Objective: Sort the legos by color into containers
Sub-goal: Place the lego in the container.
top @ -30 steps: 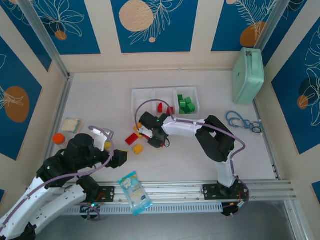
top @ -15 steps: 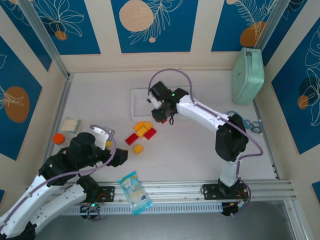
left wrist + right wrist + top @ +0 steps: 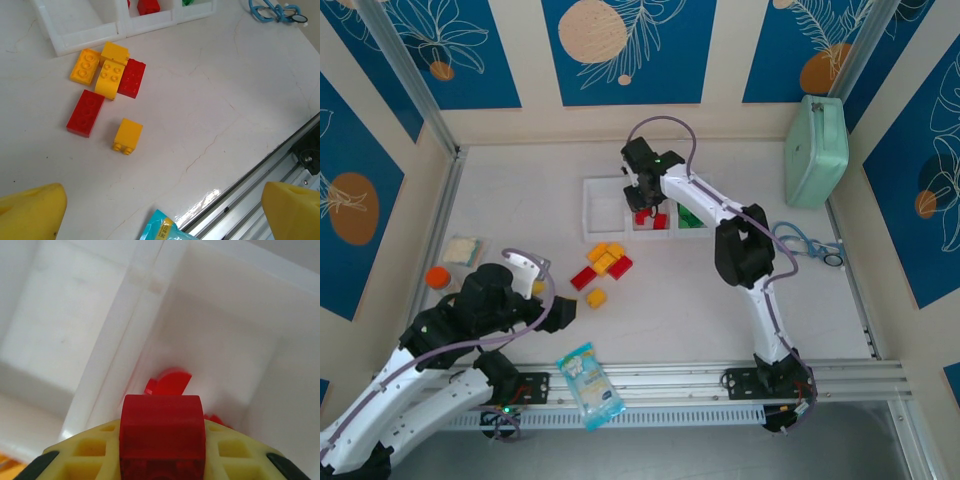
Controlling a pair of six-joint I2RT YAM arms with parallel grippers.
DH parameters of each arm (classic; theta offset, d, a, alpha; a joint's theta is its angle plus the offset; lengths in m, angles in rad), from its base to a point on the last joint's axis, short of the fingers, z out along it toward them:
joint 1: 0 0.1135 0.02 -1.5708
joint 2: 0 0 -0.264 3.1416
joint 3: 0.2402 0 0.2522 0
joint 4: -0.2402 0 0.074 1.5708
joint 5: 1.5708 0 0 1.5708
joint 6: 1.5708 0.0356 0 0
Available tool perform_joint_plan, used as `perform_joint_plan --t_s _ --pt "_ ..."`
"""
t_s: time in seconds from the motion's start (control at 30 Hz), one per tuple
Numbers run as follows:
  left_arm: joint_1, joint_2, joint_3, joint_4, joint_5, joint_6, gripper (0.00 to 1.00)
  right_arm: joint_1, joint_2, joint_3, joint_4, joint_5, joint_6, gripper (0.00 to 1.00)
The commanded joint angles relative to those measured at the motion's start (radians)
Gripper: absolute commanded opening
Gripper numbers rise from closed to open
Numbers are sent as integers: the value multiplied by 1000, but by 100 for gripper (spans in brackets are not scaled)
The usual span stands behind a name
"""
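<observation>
The white three-compartment tray lies at the back centre. My right gripper hangs over its middle compartment, shut on a red lego. Other red legos lie in that compartment, and green legos show in the right one. The left compartment looks bare. On the table in front of the tray sit loose legos: two red and several yellow-orange, one yellow apart from them. My left gripper stands open near the front, well short of this pile.
A teal snack packet lies at the front rail. An orange-capped bottle and a pale packet sit at the left. The mint-green case and blue stethoscope are at the right.
My right gripper has lifted a red lego from the loose pile and carried it back to the tray, over the middle compartment. The left arm has hardly moved.
</observation>
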Motion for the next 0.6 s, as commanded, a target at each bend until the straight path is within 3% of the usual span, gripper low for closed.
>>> perform_joint_plan --t_s 0.0,0.1,0.27,0.33,0.57 --pt "6 11 5 -9 -10 -7 99 -5 47 95 -48 79 -23 16" --pt "6 18 6 -11 -13 -8 99 -12 66 111 -52 104 -25 24" --pt "6 27 5 -10 -13 -8 99 -6 12 86 -91 72 -29 66" --pt "7 31 3 -8 -9 -8 99 1 -65 -1 -53 45 -9 76" --pt "7 96 6 -12 -10 -10 99 -14 -326 -259 37 -83 93 95"
